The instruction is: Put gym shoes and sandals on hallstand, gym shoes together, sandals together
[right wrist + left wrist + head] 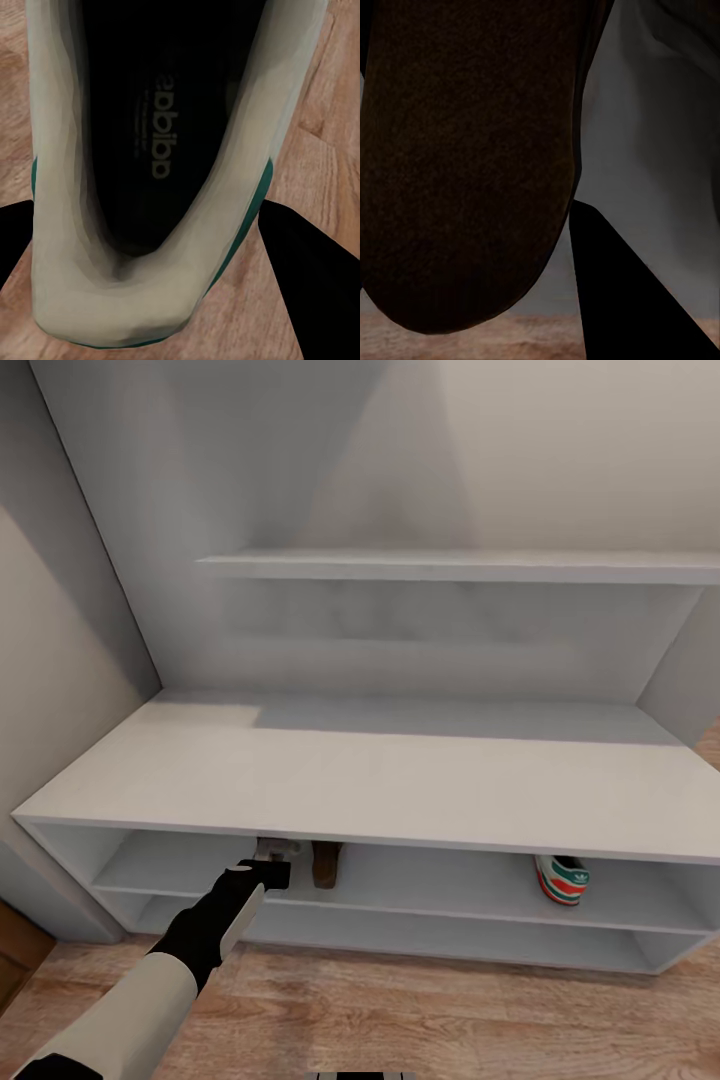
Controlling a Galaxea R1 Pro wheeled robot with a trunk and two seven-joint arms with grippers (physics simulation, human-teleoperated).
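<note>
The hallstand (400, 770) stands right in front of me. On its upper open shelf a brown sandal (326, 863) rests under the bench top, and a gym shoe (562, 881) sits further right with its red-and-green heel facing out. My left gripper (272, 852) reaches into that shelf just left of the resting sandal. It is shut on the other sandal (465, 165), whose dark brown sole looms close in the left wrist view beside one black finger (615, 292). My right gripper (150, 206) is shut on the second gym shoe (60, 150), a finger pressing each side of its heel, above the corridor floor (322, 150).
A pale wall closes off the hallstand's left side (60, 660). A floating shelf (460, 567) crosses the back panel above the bench. The lower shelf level (420, 935) sits just above the wood plank floor (400, 1010).
</note>
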